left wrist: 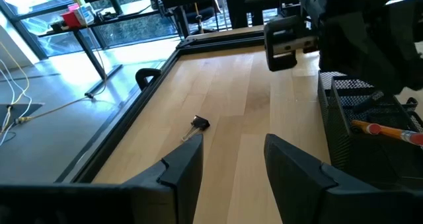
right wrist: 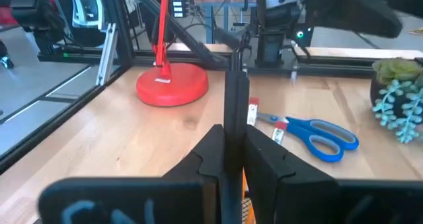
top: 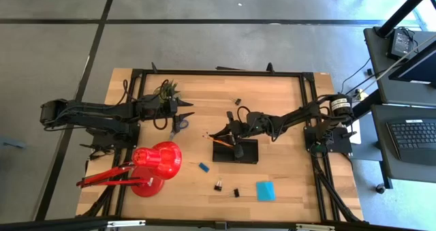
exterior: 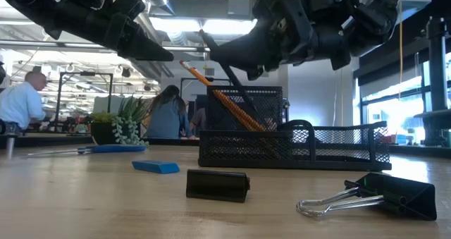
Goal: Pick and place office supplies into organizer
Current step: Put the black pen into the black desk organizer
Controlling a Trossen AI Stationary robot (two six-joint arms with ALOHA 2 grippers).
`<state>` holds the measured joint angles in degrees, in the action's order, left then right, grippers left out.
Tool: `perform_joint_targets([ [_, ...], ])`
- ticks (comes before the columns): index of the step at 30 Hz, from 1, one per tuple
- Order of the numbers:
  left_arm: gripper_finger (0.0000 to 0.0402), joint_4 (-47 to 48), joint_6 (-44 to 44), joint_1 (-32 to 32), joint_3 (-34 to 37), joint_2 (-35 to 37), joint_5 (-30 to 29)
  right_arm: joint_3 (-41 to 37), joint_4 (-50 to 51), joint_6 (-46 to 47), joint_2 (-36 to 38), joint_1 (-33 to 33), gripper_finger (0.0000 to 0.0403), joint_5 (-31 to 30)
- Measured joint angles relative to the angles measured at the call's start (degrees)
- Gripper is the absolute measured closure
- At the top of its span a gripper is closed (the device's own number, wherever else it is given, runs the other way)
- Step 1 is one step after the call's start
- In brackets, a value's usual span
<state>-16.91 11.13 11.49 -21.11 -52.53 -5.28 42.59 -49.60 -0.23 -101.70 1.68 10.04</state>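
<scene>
Lamp: big red one, front-left of the table, base near the front edge.
Left arm: reaches in from the left side, raised above the back-left of the table beside the potted plant.
Left gripper: fingers partly open with nothing between them, hovering clear of the wood.
Scissors: blue handles, flat on the table just in front of the left arm's tip (the right wrist view shows them lying beyond the fingers, near the plant).
Eraser: small blue piece, lying alone in front of the organizer's left end.
Pencil: orange-yellow, leaning tilted in the organizer's tall left section, top end sticking out to the left.
Organizer: low black mesh tray at the table's middle.
Pen: thin, black, held upright over the organizer's left part.
Right gripper: fingers clamped on the pen, poised directly above the organizer.
Binder clips: two near the front edge and; one more at the back.
Note pad: cyan square, front-right, well apart from the organizer.
Background: people seated in the room beyond, seen in the low view.
</scene>
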Motion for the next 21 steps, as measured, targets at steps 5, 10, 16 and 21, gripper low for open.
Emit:
perform_joint_targets([
  [5, 0.0247, 0.2, 0.0, 0.0, 0.0, 0.0, 0.0, 0.0, 1.9, 0.1, -1.0, 0.5, 0.0358, 0.1],
  [10, 0.0247, 0.4, 0.1, 0.0, 0.0, 0.0, 0.0, 0.0, 4.0, 0.1, -1.0, 0.5, 0.0358, 0.0],
  [16, 0.0247, 0.4, 0.0, 0.0, 0.0, 0.0, 0.0, 0.0, 5.1, 0.1, -1.0, 0.5, 0.0347, 0.0],
  [21, 0.0247, 0.4, 0.0, 0.0, 0.0, 0.0, 0.0, 0.0, 5.3, 0.2, -1.0, 0.5, 0.0328, 0.0],
])
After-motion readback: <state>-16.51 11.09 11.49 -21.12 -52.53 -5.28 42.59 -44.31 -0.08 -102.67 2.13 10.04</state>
